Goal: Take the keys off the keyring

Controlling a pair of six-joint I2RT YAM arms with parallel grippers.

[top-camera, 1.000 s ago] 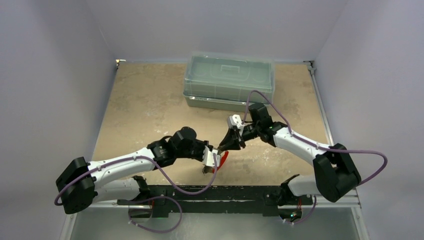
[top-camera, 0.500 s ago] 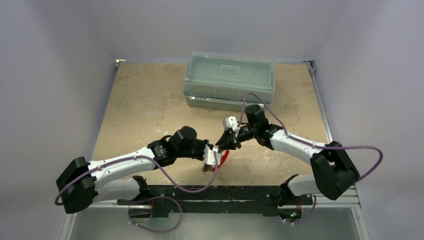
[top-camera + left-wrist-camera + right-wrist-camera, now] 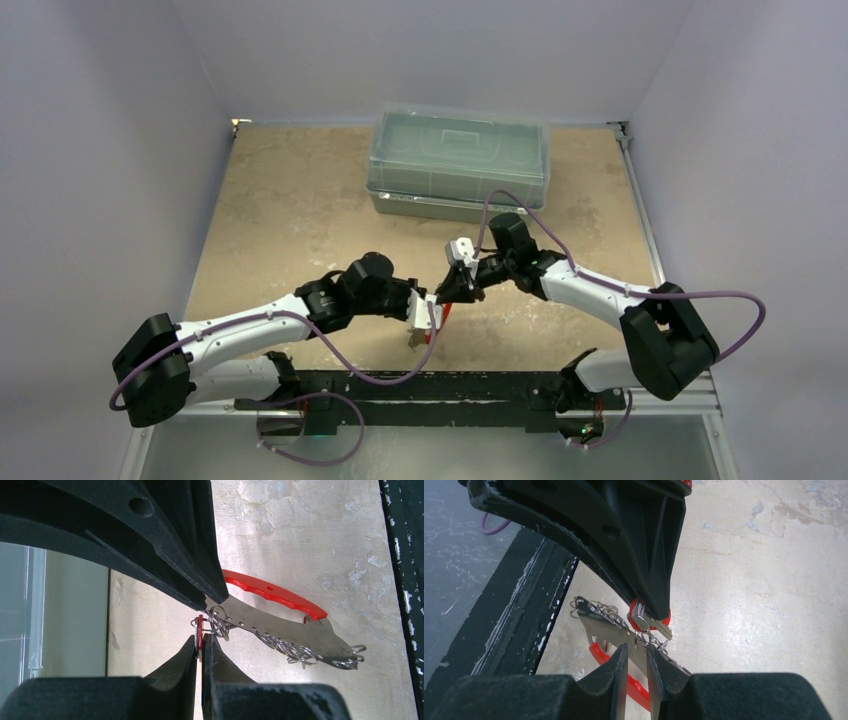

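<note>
Red-headed silvery key (image 3: 200,632) staying clamped in left jaws; right jaws closing in, narrowing around red-edged crescent metal keyring (image 3: 290,625) just beside. Grip unconfirmed; pull-apart nearing.

Clear plastic box (image 3: 458,165) rests at far edge of tan table (image 3: 290,220); lid on.
</note>
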